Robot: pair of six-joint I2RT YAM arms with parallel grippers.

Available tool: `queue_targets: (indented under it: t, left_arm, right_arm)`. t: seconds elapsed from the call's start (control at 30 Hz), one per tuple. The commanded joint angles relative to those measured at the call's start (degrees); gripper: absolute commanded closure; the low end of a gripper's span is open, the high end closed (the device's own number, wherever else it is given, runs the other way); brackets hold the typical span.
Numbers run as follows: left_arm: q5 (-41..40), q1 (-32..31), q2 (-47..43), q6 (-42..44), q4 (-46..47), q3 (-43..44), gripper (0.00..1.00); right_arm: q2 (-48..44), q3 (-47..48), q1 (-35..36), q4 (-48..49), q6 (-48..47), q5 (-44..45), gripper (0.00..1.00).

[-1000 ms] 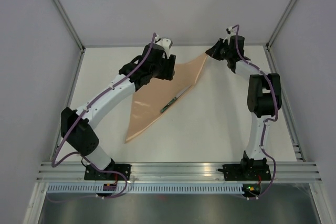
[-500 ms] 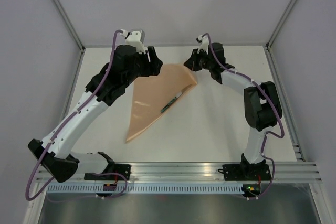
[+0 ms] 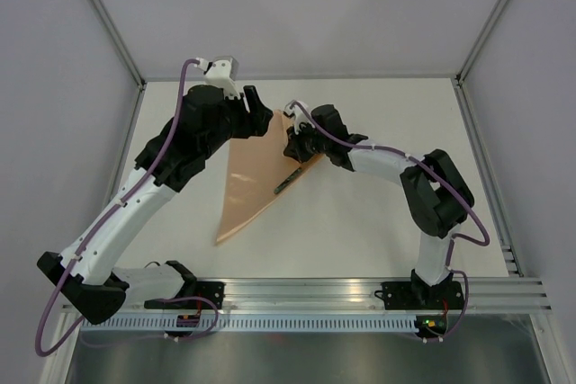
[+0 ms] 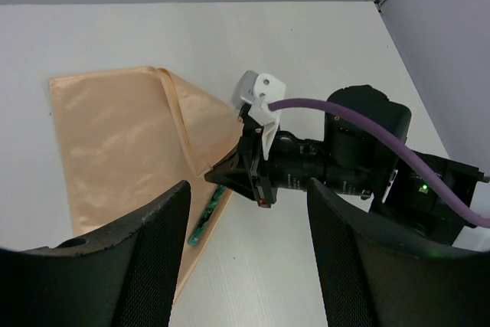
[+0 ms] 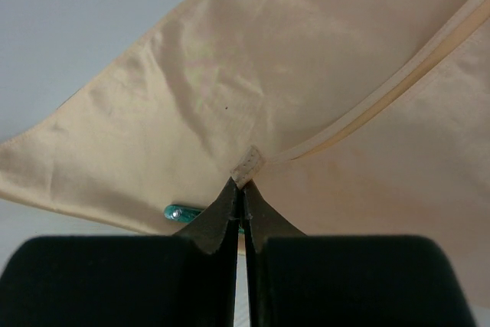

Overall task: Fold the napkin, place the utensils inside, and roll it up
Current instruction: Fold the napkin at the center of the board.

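Inward across the napkin [image 5: 306,74], the right gripper [image 5: 239,189] has drawn the corner it clenches, folding cloth toward the utensil [image 5: 180,210]; the left gripper [image 4: 246,187] hangs released above the napkin.

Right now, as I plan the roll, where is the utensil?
The utensil lies at the napkin's right edge in the top view, right beside the right gripper, which pinches the napkin.

Bright, even, diffuse light; faint shadows; napkin [image 5: 306,59] glossy; wrist views' foreground blurred.

Napkin [image 5: 306,97] corner pinched in right gripper [image 5: 239,189]
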Motion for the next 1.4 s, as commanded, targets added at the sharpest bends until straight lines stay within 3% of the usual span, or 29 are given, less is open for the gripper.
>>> queue_targets:
  t: [0.0, 0.6, 0.93, 1.13, 1.2, 1.37]
  left_arm:
    - [-0.01, 0.12, -1.49, -1.80, -0.59, -0.28, 0.32]
    - [0.69, 0.12, -0.44, -0.84, -1.20, -0.19, 0.31]
    - [1.22, 0.12, 0.88, -1.01, -1.03, -0.10, 0.31]
    - [1.31, 0.21, 1.50, -0.75, -1.12, 0.33, 0.30]
    - [1.22, 0.12, 1.41, -0.66, -1.12, 0.34, 0.30]
    - [0.96, 0.12, 1.50, -0.49, -1.12, 0.42, 0.30]
  right_arm:
    - [-0.89, -0.58, 1.96, 0.26, -3.63, 1.97, 0.93]
    - [3.15, -2.77, 8.74, -2.20, -8.82, 5.50, 0.92]
    - [2.98, -1.90, 9.26, -4.40, -9.00, 4.62, 0.65]
    - [3.42, -0.40, 9.70, -4.93, -8.56, 4.00, 0.62]
    - [3.33, -0.05, 9.88, -5.01, -8.47, 3.74, 0.55]
    - [3.07, 0.65, 10.76, -6.86, -8.03, 3.56, 0.50]
